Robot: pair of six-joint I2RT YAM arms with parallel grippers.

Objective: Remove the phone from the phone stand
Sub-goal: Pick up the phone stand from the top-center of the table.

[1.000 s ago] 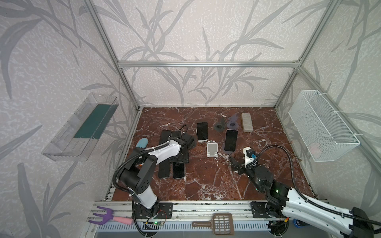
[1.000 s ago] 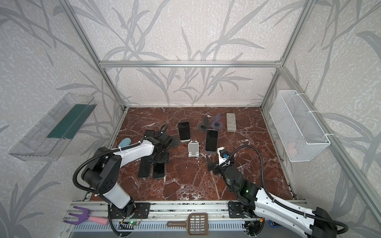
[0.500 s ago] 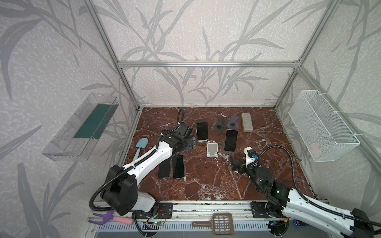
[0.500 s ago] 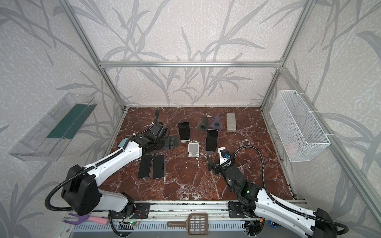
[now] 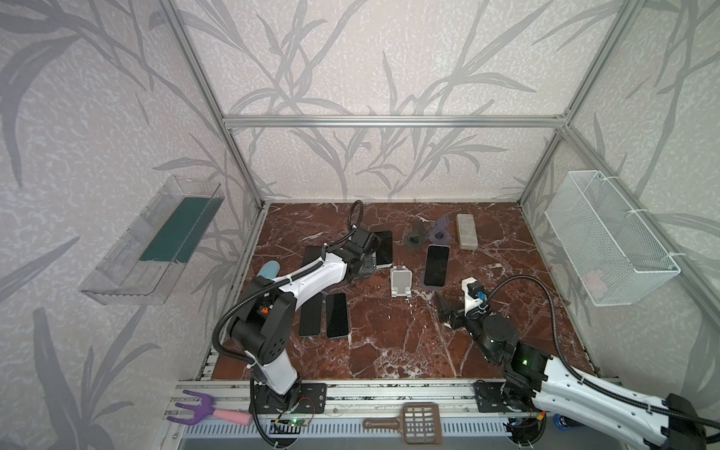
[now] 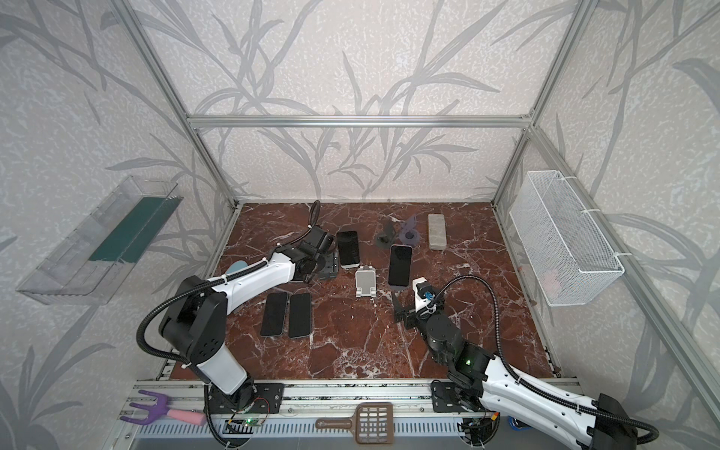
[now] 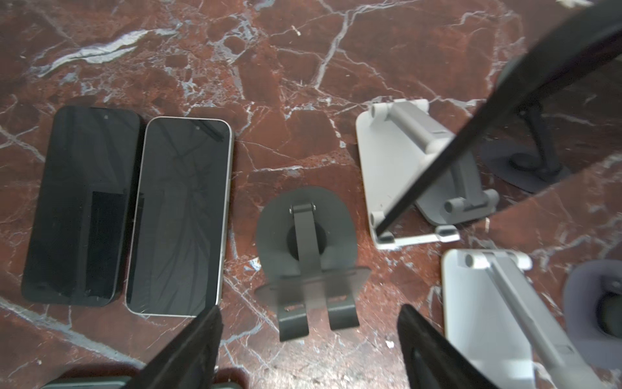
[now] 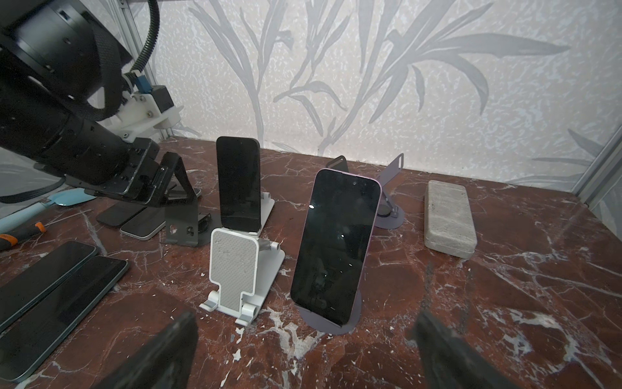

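Note:
A dark phone (image 8: 336,246) leans on a purple stand (image 8: 330,320) mid-table, showing in both top views (image 5: 436,265) (image 6: 400,265). My right gripper (image 8: 303,353) is open just in front of it, apart from it, fingers (image 8: 161,353) wide. Another phone (image 5: 383,247) (image 8: 239,182) leans on a white stand (image 7: 404,175) farther back. My left gripper (image 5: 366,265) (image 7: 309,336) is open beside that phone, over an empty dark grey stand (image 7: 306,256), with nothing between its fingers (image 7: 434,353).
An empty white stand (image 5: 401,282) sits between the two arms. Four phones (image 5: 337,315) (image 5: 311,317) lie flat at the left. A grey block (image 5: 466,230) and two small empty stands (image 5: 415,237) (image 5: 440,232) are at the back. A wire basket (image 5: 607,237) hangs on the right wall.
My left arm has swung away from the flat phones toward the back, ending beside the phone on the white stand. The right arm has barely moved.

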